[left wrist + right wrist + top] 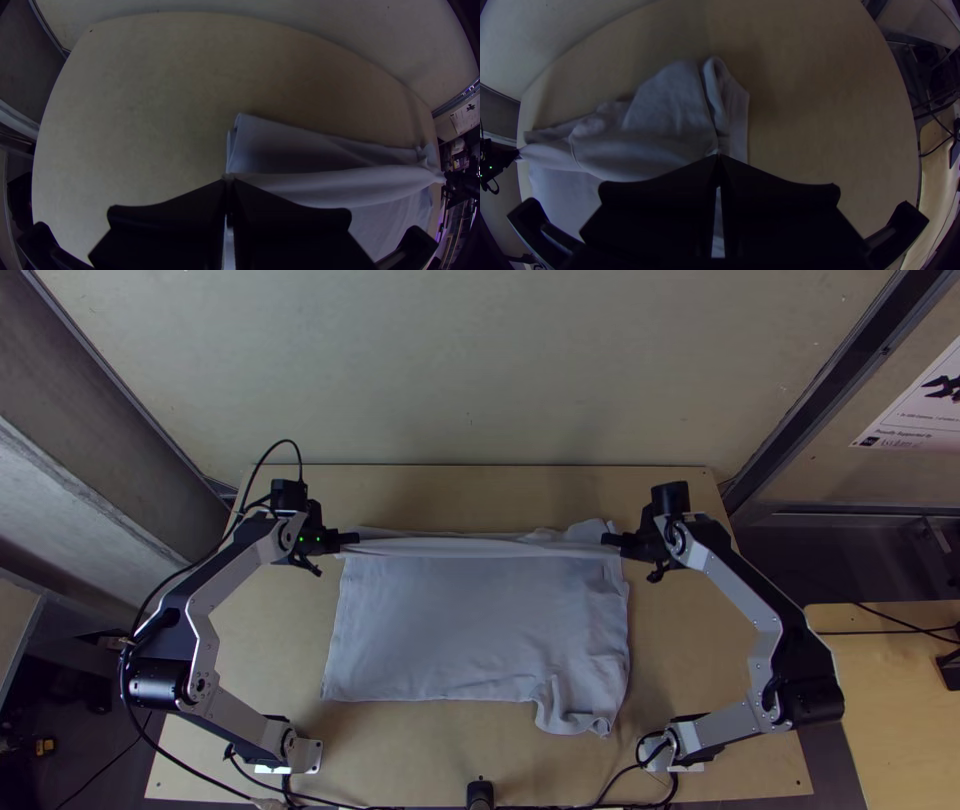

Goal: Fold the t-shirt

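T-shirt, pale grey, on the light wooden table, between the two arms. Its far side lies nearer the table's far edge than its near side does to the near edge. Main part spread fairly flat, roughly oblong, sides running toward the near edge. Near right corner uneven: a rumpled lobe reaches farther toward the table's near edge than the rest of the hem, small creases in it.

Along the shirt's far side, a narrow band of cloth stretched nearly straight from one gripper to the other. More cloth beyond the band, toward the far edge; loose and crumpled at the right end, smoother at the left, with layered edges there.

Left gripper at the band's left end, over the shirt's far left corner. In its own wrist view, the left gripper has its jaws brought together, pinching the cloth at the tips.

Right gripper at the band's right end, near the far right corner. In its wrist view, the right gripper also has its jaws closed up, cloth nipped at the tips; upright folds of shirt just past them.

Black cable arched over the left arm. Printed sheet on the surface at right
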Tool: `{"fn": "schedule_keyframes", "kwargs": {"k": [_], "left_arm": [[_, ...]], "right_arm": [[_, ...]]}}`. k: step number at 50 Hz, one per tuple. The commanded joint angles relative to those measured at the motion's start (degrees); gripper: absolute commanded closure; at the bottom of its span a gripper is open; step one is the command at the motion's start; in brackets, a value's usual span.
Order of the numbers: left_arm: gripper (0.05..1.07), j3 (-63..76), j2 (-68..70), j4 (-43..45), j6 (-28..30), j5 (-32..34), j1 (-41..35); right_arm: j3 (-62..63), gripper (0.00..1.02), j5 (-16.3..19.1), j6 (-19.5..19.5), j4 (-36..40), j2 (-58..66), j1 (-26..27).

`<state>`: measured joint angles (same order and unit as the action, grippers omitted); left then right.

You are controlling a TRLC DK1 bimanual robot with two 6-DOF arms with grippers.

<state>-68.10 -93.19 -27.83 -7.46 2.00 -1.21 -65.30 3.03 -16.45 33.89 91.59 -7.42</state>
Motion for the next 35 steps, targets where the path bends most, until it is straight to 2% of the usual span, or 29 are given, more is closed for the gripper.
{"fn": "schedule_keyframes", "kwargs": {"k": [1, 13, 15, 17, 18, 22, 26, 29, 35], "left_arm": [[1.04, 3.9, 1.5, 1.5, 1.1, -0.5, 0.9], [1.04, 8.4, -0.2, 6.4, 1.2, -0.6, 0.9], [1.01, 8.3, -0.7, 6.3, 1.2, -0.6, 0.9], [0.9, 8.2, -0.9, 6.3, 1.1, -0.6, 0.9], [0.84, 8.1, -0.9, 6.3, 1.2, -0.6, 0.9], [0.64, 7.6, -0.2, 6.2, 1.6, -0.6, 0.9], [0.4, 6.8, 1.3, 5.3, 1.8, -0.6, 1.0], [0.11, 6.0, 2.0, 3.3, 1.9, -0.5, 1.4], [0.1, 3.6, 4.1, -1.1, 2.9, -0.5, 1.5]], "right_arm": [[4.5, 1.0, -1.4, 0.3, -1.2, -2.0, 0.6], [11.7, 1.0, -2.1, 2.6, -7.3, -0.2, 1.2], [11.8, 0.95, -2.2, 2.7, -7.3, 0.4, 1.4], [12.0, 0.79, -2.5, 2.6, -7.2, 0.5, 1.7], [12.3, 0.67, -2.8, 2.6, -7.2, 0.5, 2.0], [12.7, 0.03, -2.9, 2.2, -7.0, 0.3, 3.0], [12.4, 0.03, -2.9, 2.0, -6.0, -1.1, 4.3], [12.7, 0.03, -2.9, 2.0, -6.0, -3.5, 4.7], [12.7, 0.03, -2.9, 1.9, -4.6, -8.3, 5.0]]}}
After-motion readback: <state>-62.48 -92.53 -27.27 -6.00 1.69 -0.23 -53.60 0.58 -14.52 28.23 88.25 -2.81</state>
